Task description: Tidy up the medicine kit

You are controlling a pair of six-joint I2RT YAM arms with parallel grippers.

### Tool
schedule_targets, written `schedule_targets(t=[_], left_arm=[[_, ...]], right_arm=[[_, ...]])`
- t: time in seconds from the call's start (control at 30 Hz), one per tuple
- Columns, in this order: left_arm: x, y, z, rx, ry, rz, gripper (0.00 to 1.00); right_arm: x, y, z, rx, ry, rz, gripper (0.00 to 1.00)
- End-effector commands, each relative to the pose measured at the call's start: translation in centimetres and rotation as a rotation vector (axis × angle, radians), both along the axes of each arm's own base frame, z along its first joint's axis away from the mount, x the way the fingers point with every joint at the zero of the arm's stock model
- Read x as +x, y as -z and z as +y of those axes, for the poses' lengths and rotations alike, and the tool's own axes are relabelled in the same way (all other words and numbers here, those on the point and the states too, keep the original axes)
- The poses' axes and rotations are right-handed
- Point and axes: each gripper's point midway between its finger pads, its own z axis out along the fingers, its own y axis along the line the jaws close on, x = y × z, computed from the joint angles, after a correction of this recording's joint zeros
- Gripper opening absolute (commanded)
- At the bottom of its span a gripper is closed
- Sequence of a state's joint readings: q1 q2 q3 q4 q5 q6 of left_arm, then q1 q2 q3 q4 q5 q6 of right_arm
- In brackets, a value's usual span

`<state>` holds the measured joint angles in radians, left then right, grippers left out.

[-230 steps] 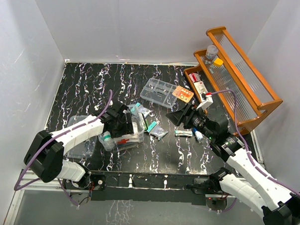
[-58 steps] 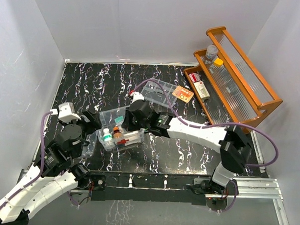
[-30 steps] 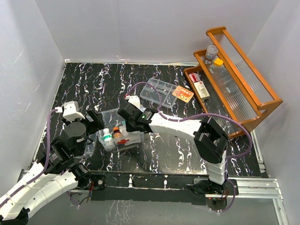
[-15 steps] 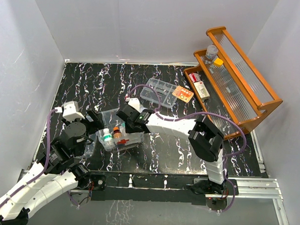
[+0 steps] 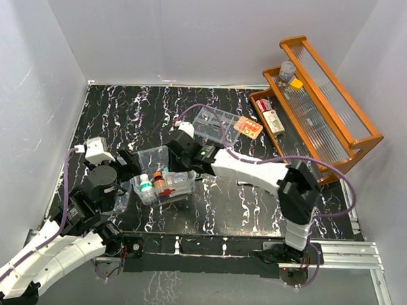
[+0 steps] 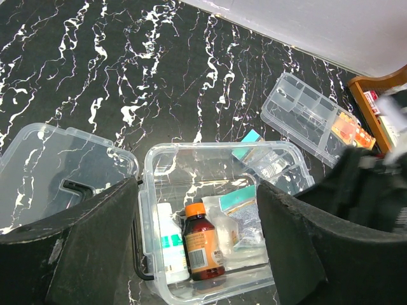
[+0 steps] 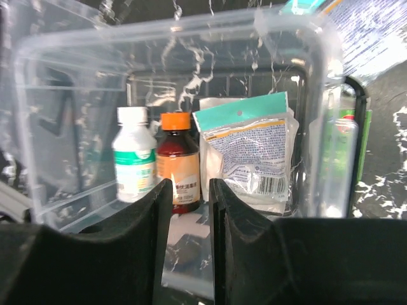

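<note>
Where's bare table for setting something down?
Far-left table, between the back wall and medicine kit, is bare; so is the near strip between kit and right arm. Crowded: lid left of kit, compartment tray and orange packet beside the rack.

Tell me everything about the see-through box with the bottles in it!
The medicine kit is a clear plastic box with rounded corners, standing open on the black marbled table. Inside stand a white bottle and a brown bottle with an orange cap, beside flat packets. Its clear lid, with a black handle, lies flat right beside it.
</note>
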<state>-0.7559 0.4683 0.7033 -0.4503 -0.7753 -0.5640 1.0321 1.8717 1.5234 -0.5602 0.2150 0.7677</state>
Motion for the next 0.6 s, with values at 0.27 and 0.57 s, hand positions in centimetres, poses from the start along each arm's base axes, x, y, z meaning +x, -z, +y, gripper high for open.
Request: schedule_targets(t=[0.27,0.57], left_arm=[[0.4,-0.5,-0.2,0.012,0.005,-0.018,0.75],[0.9,-0.8,-1.2,0.019,0.041,-0.027,0.75]], right_arm=[[4.0,-12.8,-7.6,0.27,0.071,-0.296,0.32],[9.4,-6.0,-14.9,0.294,0.326,-0.159,0.44]])
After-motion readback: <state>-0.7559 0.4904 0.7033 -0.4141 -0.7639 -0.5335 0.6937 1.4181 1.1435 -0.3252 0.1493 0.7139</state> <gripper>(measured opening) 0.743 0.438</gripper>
